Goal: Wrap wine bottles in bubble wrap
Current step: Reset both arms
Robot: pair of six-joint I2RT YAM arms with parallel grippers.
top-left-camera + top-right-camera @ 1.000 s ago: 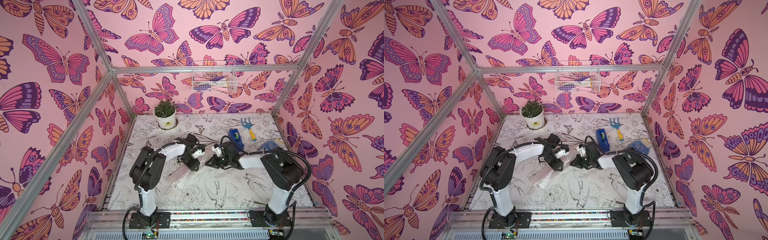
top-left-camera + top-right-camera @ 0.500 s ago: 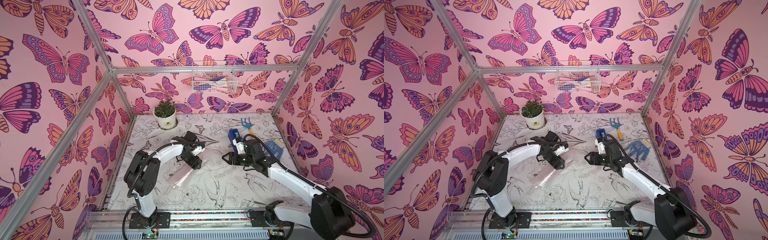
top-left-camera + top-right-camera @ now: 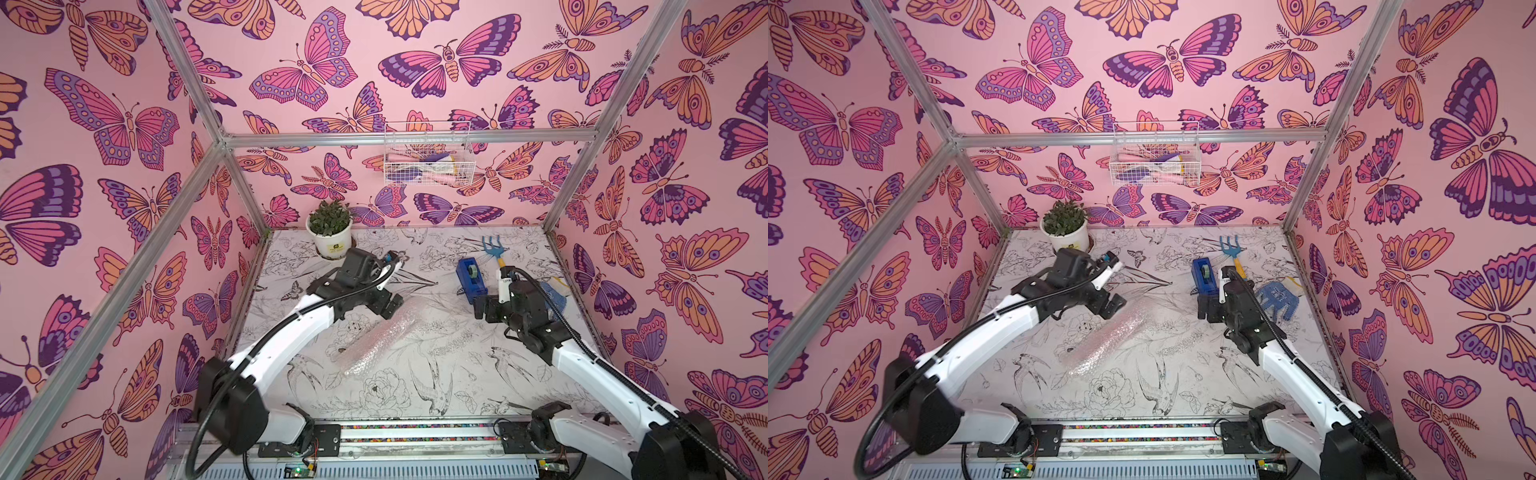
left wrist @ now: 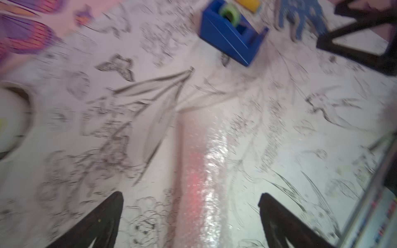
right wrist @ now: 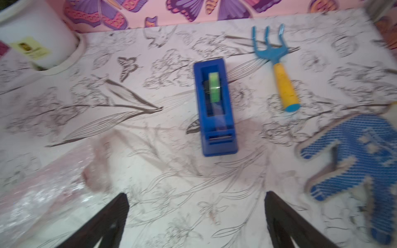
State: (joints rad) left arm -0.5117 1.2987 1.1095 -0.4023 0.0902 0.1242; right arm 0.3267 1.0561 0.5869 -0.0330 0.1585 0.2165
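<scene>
Both grippers have parted since a second ago: then they met at the far end of the roll, and now the right gripper (image 3: pixel 483 306) sits off to the right, while the left gripper (image 3: pixel 387 305) has lifted well up and spread.

Nearest the robot's bases, the flower-printed table (image 3: pixel 415 395) carries the bubble wrap (image 3: pixel 382 336), rolled into a whitish-pink tube. It lies diagonally at mid-table, its near end towards the left arm's side and its far end under the left gripper. In the left wrist view the wrap (image 4: pixel 202 171) runs straight between that gripper's dark fingers (image 4: pixel 107 214). They stand wide on either side of it and clamp nothing. A red glow inside the film marks the wine bottle (image 4: pixel 194 178); the rest of it is hidden by the wrap.

The right gripper is also spread wide and empty. It is well clear of the roll and just in front of the blue tape dispenser (image 3: pixel 469 280). Its wrist view shows the dispenser (image 5: pixel 216 107) head on, with a green tape roll inside. Beside the dispenser on the right lies a blue dotted glove (image 3: pixel 1277 299).

Further back lies a blue rake with a yellow handle (image 3: pixel 494 249). A potted plant (image 3: pixel 332 232) stands in the far left corner. A white wire basket (image 3: pixel 426 160) hangs on the back wall.
</scene>
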